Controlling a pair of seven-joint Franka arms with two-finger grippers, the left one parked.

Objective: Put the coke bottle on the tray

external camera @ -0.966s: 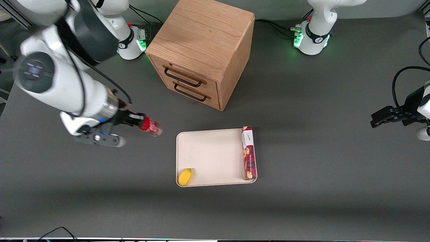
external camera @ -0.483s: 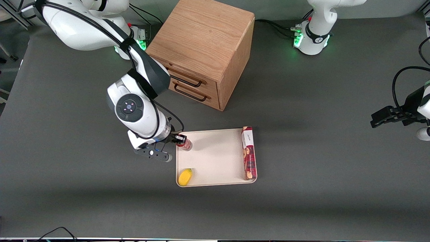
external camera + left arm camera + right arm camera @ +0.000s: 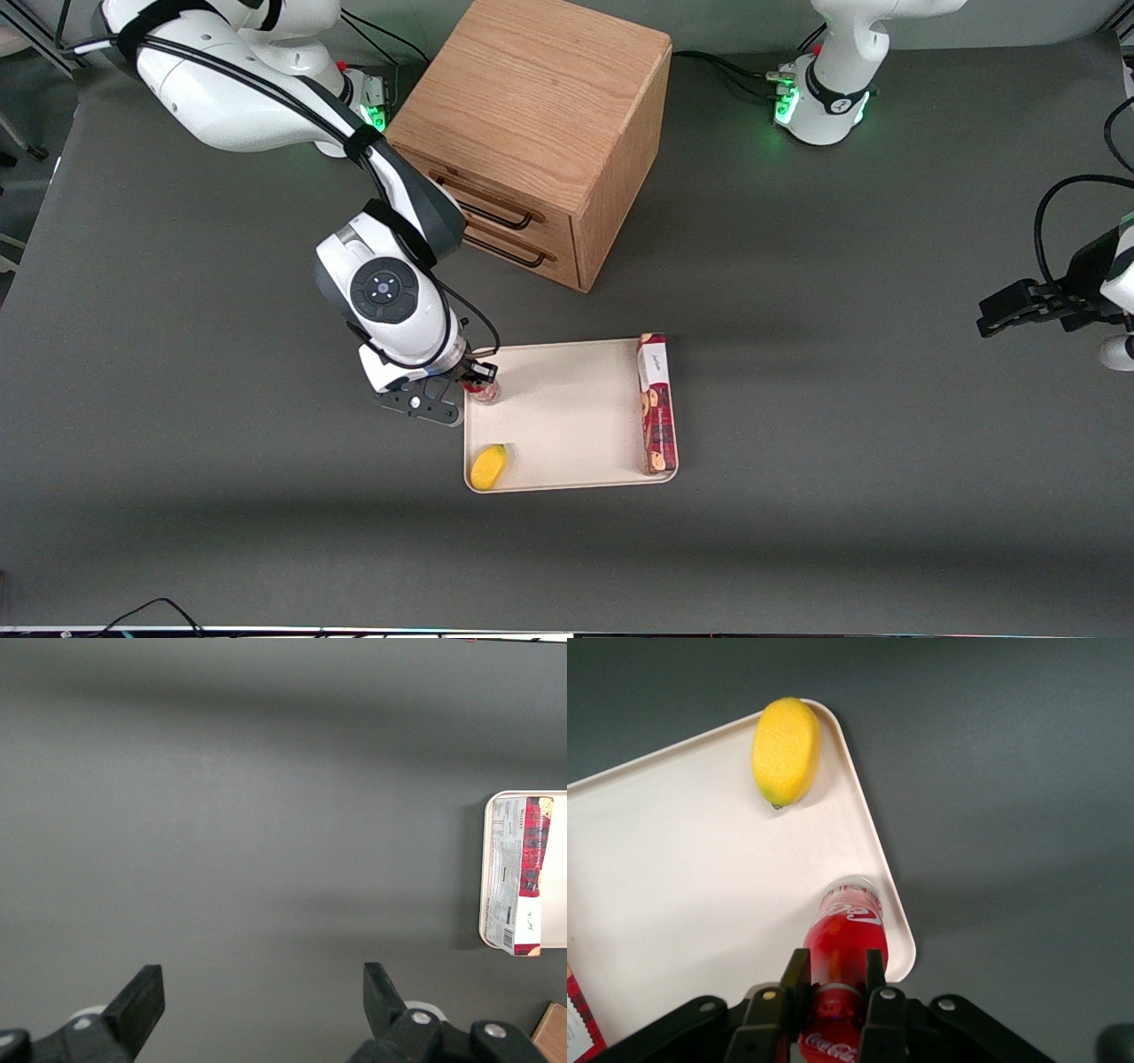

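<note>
Coke bottle [image 3: 849,935], upright, clamped at its neck between the fingers of the gripper [image 3: 478,377] [image 3: 833,979], base over a corner of the tray [image 3: 567,416] [image 3: 673,904]; lemon [image 3: 786,751] in the adjoining corner nearer the front camera.

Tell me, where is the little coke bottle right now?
The coke bottle is clamped in the gripper over the tray's edge nearest the working arm, farther from the front camera than the lemon.
</note>
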